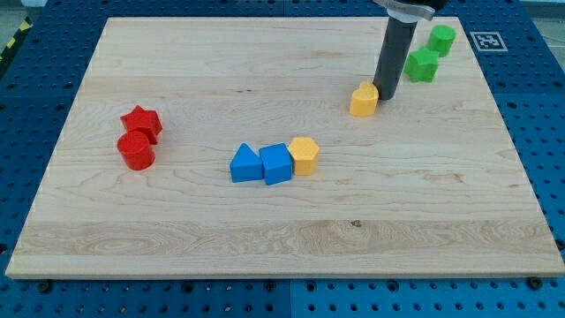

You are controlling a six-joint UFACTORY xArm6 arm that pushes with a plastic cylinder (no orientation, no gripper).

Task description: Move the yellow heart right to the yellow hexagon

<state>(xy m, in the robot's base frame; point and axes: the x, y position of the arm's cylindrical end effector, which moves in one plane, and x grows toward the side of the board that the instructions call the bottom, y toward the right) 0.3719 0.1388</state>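
The yellow heart [364,99] lies in the upper right part of the wooden board. My tip [386,95] stands right against the heart's right side, touching or nearly touching it. The yellow hexagon [304,155] lies near the board's middle, below and to the left of the heart. The hexagon touches the right side of a blue cube [275,163]. The heart and the hexagon are well apart.
A blue triangular block [244,164] sits against the blue cube's left side. Two green blocks [422,64] [441,39] lie just right of the rod near the top right corner. A red star [141,121] and a red cylinder [137,151] sit together at the left.
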